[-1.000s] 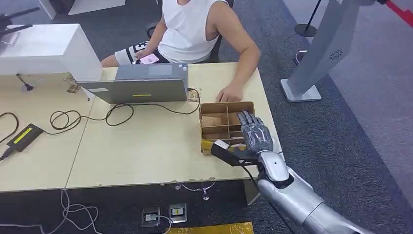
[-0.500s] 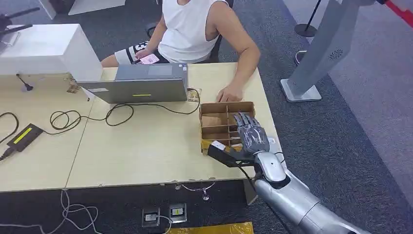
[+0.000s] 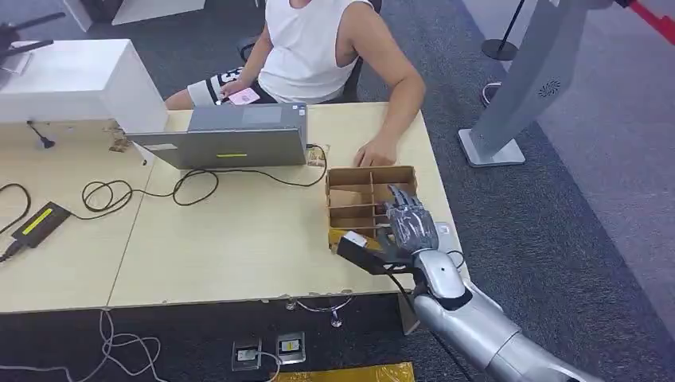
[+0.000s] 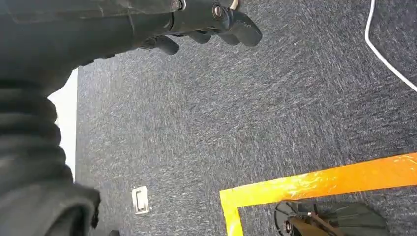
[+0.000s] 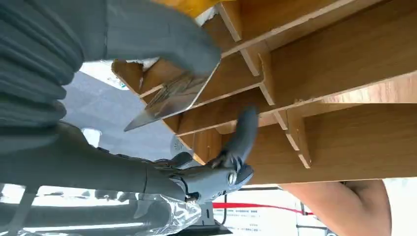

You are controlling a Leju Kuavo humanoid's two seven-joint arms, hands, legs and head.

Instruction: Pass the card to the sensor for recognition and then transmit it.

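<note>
A cardboard box with dividers (image 3: 360, 199) stands on the table's right end. My right hand (image 3: 407, 224) hovers over the box's near right compartments, with a black wrist block sticking out to its left. In the right wrist view the thumb (image 5: 162, 39) presses on a thin shiny card (image 5: 169, 101) whose free corner hangs clear of the box's wooden dividers (image 5: 275, 73); the darker fingers (image 5: 236, 147) curl below it. My left hand (image 4: 206, 22) hangs over grey carpet, its fingers loosely bent and holding nothing.
A person in a white top sits across the table, one hand (image 3: 376, 151) resting just behind the box. A grey laptop (image 3: 227, 137), looping black cables (image 3: 191, 185) and a black device with a yellow label (image 3: 36, 223) lie to the left. A grey stand (image 3: 517, 95) rises at the right.
My right hand has drifted a little toward me and to the left over the box, and its fingers have curled in more. The person and the table items have stayed put.
</note>
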